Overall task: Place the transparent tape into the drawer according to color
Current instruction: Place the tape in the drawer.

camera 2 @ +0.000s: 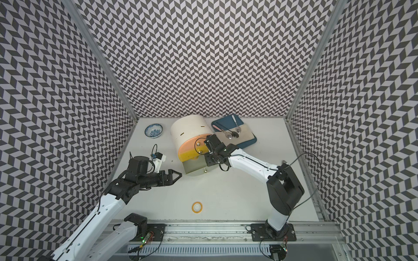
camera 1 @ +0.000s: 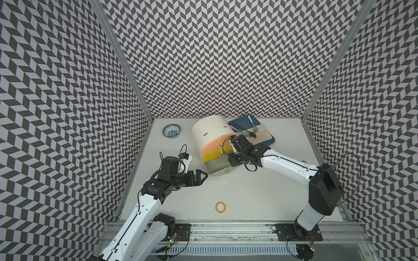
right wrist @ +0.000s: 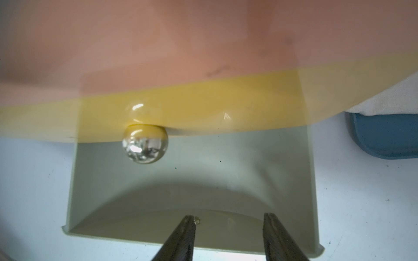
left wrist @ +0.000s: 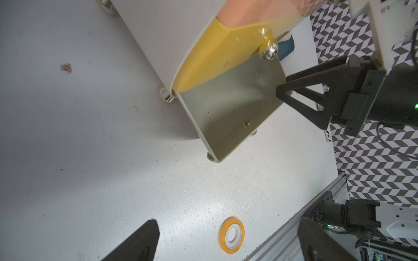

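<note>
Yellow-orange tape (camera 1: 220, 207): lies flat on the table (camera 1: 260, 198), well in front of the drawer unit (camera 1: 209, 131), apart from both arms.
Drawer unit: carries a pink front over a yellow front (camera 1: 211, 155); grey-green bottom drawer (right wrist: 203, 180) pulled out.
Right gripper (right wrist: 229, 218): hovers over the pulled-out bottom drawer, facing the yellow front's silver knob (right wrist: 144, 146); jaws apart, clasping nothing.
Left gripper (camera 1: 202, 176): hangs just beside the bottom drawer's left edge; jaws spread wide, holding nothing.
Bowl (camera 1: 171, 131): sits left of the drawer unit.
</note>
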